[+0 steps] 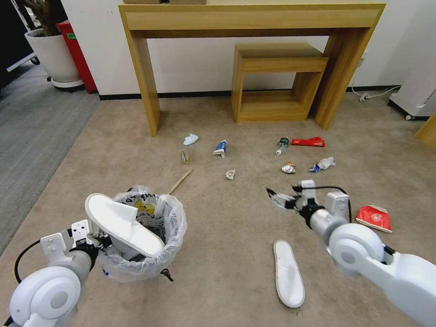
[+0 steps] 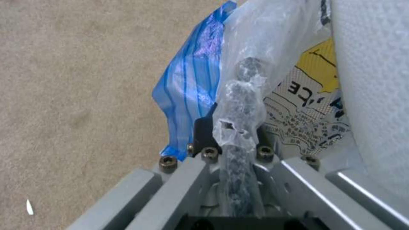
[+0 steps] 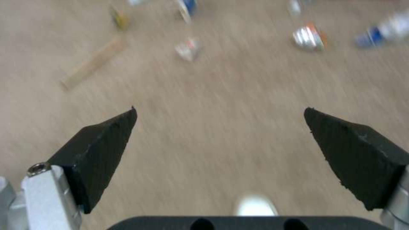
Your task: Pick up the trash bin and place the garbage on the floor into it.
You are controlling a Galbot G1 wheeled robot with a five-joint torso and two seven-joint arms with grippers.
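Trash bin (image 1: 150, 254) holds one slipper (image 1: 122, 225); left hand (image 2: 232, 140) pinches its bagged rim, seen close from the left wrist; right hand (image 3: 219, 134) spread above floor (image 1: 218, 236).

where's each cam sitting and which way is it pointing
Head view: on the head, looking forward and down at the floor; both arms show, left tool on the trash bin.
Left wrist view: on the left wrist, along the tool shut on the bin's bag-covered rim.
Right wrist view: on the right wrist, over carpet; right tool open.
Shared: wooden stick, can.
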